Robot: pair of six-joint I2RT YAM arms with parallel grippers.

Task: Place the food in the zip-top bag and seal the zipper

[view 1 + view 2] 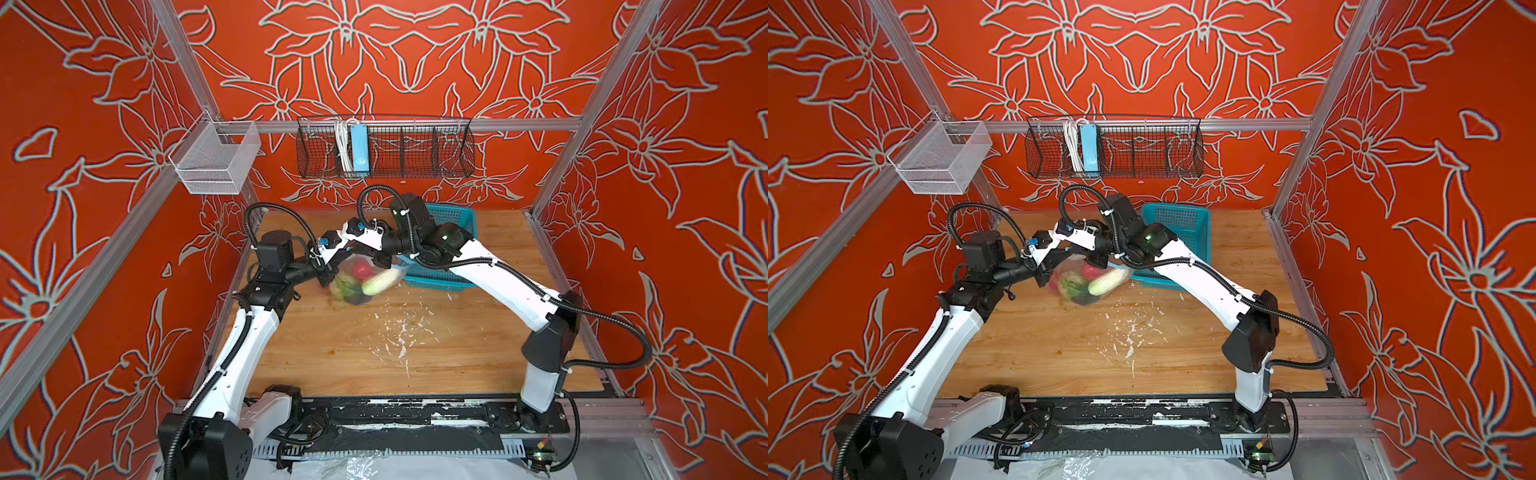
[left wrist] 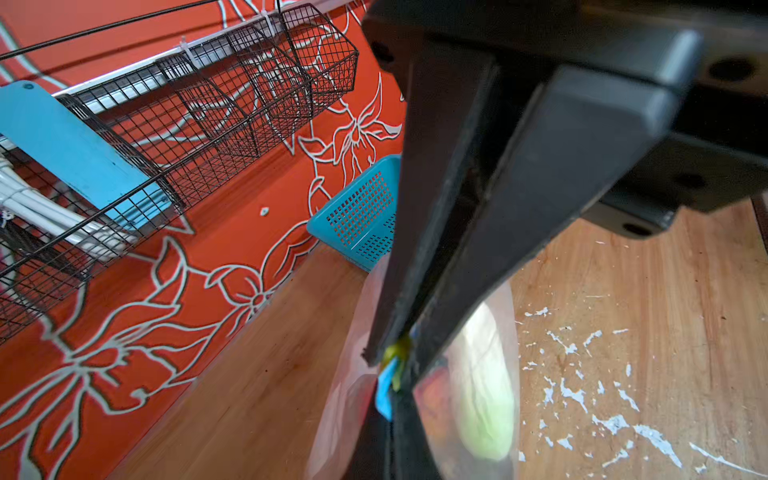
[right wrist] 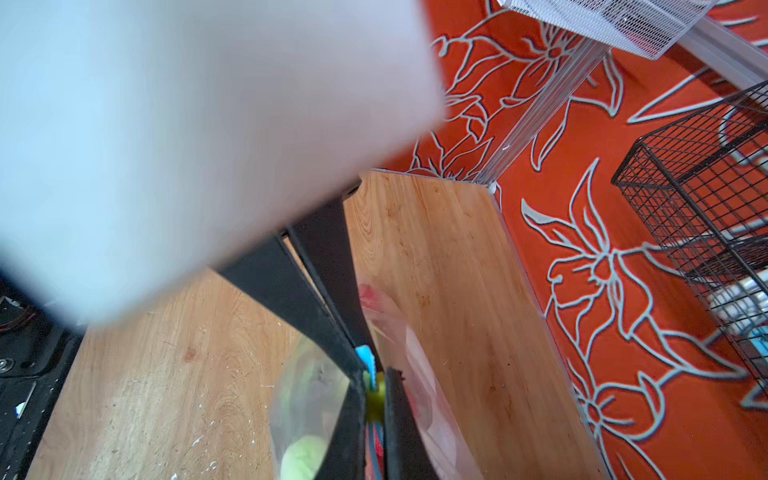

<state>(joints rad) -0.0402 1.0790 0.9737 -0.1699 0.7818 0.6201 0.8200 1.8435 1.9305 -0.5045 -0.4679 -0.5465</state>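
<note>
The zip-top bag (image 1: 357,286) (image 1: 1084,282) is clear and hangs above the wooden table left of the middle, under both grippers. Food shows through it: a pale green-white piece (image 1: 380,281), a red fruit (image 1: 362,270) and green pieces (image 1: 344,286). My left gripper (image 2: 392,353) (image 1: 355,254) is shut on the blue end of the zipper strip. Right beside it my right gripper (image 3: 376,388) (image 1: 369,257) is shut on the zipper strip (image 3: 376,440). The yellow slider (image 3: 375,401) sits at its fingertips. The bag is blurred in both wrist views.
A teal perforated basket (image 1: 451,220) (image 2: 361,216) lies behind and right of the bag, under the right arm. A black wire basket (image 1: 415,149) with a light-blue power strip (image 1: 359,149) hangs on the back rail, and a white mesh basket (image 1: 216,162) at the left. White flecks (image 1: 395,332) mark the table.
</note>
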